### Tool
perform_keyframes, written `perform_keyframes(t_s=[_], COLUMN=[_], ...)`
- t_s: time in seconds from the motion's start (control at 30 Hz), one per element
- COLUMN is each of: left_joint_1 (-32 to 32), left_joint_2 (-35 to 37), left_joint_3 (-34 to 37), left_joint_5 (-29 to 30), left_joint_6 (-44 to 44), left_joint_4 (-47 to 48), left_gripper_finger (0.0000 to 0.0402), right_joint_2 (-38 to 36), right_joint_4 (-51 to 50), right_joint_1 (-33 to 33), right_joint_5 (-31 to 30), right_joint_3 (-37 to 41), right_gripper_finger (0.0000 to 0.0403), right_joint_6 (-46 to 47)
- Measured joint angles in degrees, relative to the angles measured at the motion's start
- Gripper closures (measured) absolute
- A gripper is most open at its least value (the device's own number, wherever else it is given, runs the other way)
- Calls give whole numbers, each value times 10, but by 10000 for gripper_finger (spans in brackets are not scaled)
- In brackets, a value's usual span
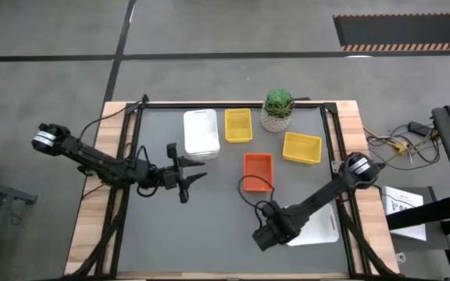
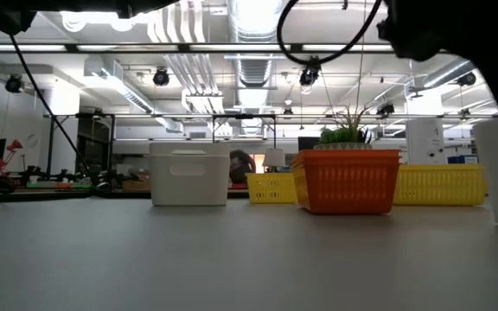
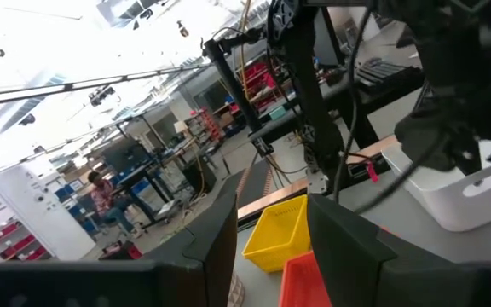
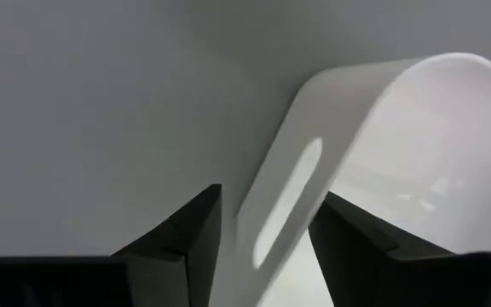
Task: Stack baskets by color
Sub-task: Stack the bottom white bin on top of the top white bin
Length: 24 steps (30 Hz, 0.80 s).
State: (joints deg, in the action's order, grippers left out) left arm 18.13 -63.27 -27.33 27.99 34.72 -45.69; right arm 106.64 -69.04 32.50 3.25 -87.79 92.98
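A white basket (image 1: 201,131) and a yellow basket (image 1: 238,125) stand at the far side. An orange basket (image 1: 258,170) sits mid-table, and a second yellow basket (image 1: 301,147) is to its right. Another white basket (image 1: 319,226) rests flat near the right front. My right gripper (image 1: 266,234) points down over that basket's left end. It is open, and its fingers (image 4: 186,243) stand on either side of the slotted end wall (image 4: 288,205), one outside and one over the inside. My left gripper (image 1: 198,169) hovers open and empty, left of the orange basket.
A green plant in a woven white pot (image 1: 278,109) stands at the far edge, between the two yellow baskets. Bare grey table surface (image 1: 194,234) lies along the near side and to the left. Black frame posts (image 1: 330,133) run along the table's sides.
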Motion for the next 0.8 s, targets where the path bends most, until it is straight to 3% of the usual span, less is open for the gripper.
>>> perform_keyframes(t_s=[0.17,0.47,0.67,0.8], left_joint_1=[0,7,26,49], left_joint_2=[-2,-2,2,26], left_joint_3=[0,0,0,0], left_joint_5=[0,0,-2,-4], left_joint_6=[0,0,2,2], left_joint_4=[1,2,5,5], left_gripper_finger=[274,274,274,274], right_joint_2=[17,19,19,19], right_joint_4=[5,7,-33,-124], right_joint_1=[-2,-1,13,30], right_joint_5=[0,18,32,30], right_joint_3=[0,-14,-68,-126], right_gripper_finger=[276,386,394,394], right_joint_6=[0,4,-34,-56])
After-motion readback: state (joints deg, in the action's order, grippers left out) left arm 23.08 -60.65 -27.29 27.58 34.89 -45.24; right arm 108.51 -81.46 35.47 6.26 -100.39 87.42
